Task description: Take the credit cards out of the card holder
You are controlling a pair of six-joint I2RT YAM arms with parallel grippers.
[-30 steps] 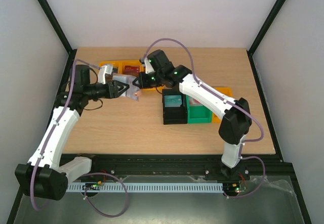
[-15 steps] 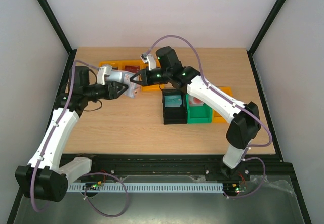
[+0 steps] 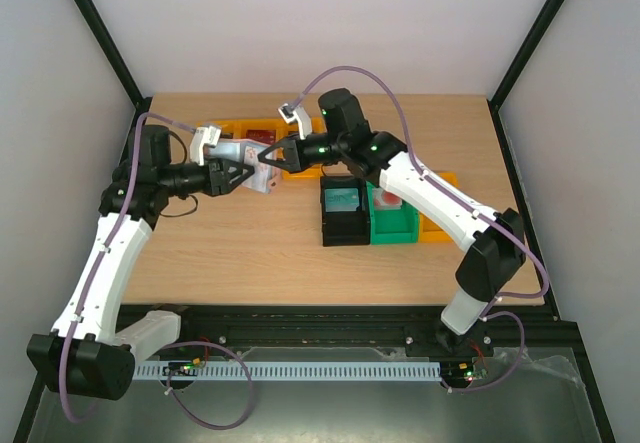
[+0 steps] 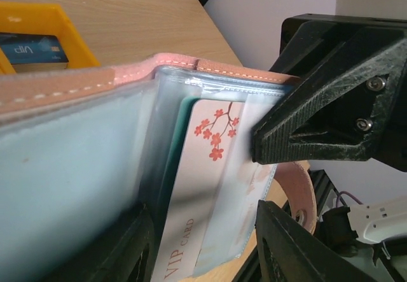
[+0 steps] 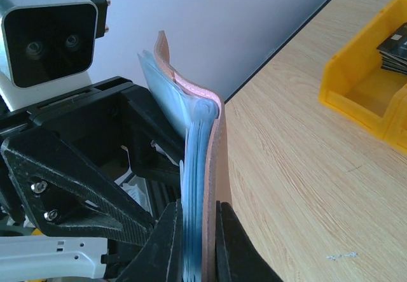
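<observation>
The card holder (image 3: 258,175) hangs in the air between my two grippers, above the table's left middle. It is open, with pinkish edging (image 4: 82,81) and pale blue plastic sleeves. A white VIP card with red blossoms (image 4: 203,167) sits in a sleeve, with a teal card edge (image 4: 173,161) behind it. My right gripper (image 3: 272,155) is shut on the leather cover and sleeves (image 5: 210,142); its jaws clamp both sides. My left gripper (image 3: 245,174) has its jaws apart on either side of the VIP card's sleeve (image 4: 203,231).
A yellow bin (image 3: 225,128) at the back left holds cards; it also shows in the left wrist view (image 4: 57,27) and the right wrist view (image 5: 362,84). A black bin (image 3: 345,228), a green bin (image 3: 395,228) and another yellow bin (image 3: 442,181) stand right of centre.
Both grippers and the holder have risen a little. The right arm's elbow has swung right and stretched out. The right grip has held.
</observation>
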